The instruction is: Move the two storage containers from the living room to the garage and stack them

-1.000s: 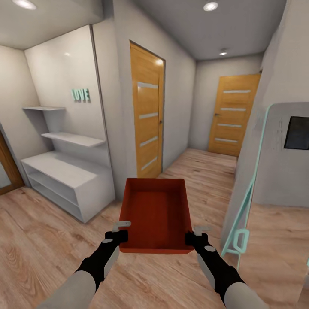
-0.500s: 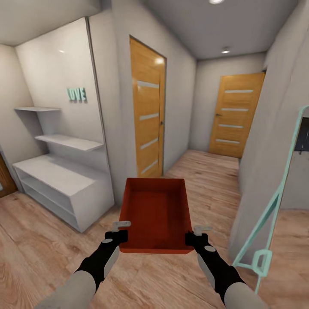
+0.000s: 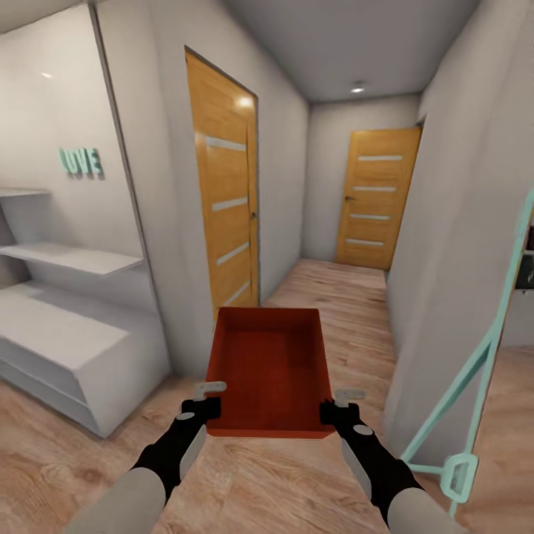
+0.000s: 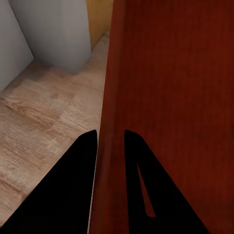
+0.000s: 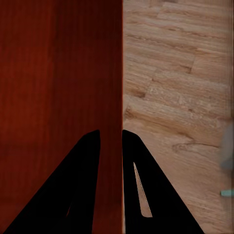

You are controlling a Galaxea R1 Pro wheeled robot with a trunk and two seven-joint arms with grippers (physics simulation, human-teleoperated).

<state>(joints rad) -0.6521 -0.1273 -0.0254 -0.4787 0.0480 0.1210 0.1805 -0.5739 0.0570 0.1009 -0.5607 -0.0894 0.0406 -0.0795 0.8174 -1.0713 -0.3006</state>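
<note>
head view: you have one storage container held out in front of you, level, open top up, above the light wood floor at the mouth of a hallway. your left gripper is clamped on the near left corner of the bin's wall and your right gripper on the near right corner, so the bin hangs between the two arms. the inside of the bin looks bare.

in the left wrist view, the left gripper has its two dark fingers narrowly closed with the container's thin wall between them, one finger inside the bin and one outside. the right wrist view gives you the same on the other side: the right gripper pinches the wall of the container, with wood planks beside it.

around you, a white shelf unit stands to your left with teal letters on the wall panel above it. a wooden door with pale horizontal strips is on the left wall of the hallway, and a second like door closes the far end. a teal-framed stand leans at your right, beside the white wall corner. a ceiling light glows over the hallway.
</note>
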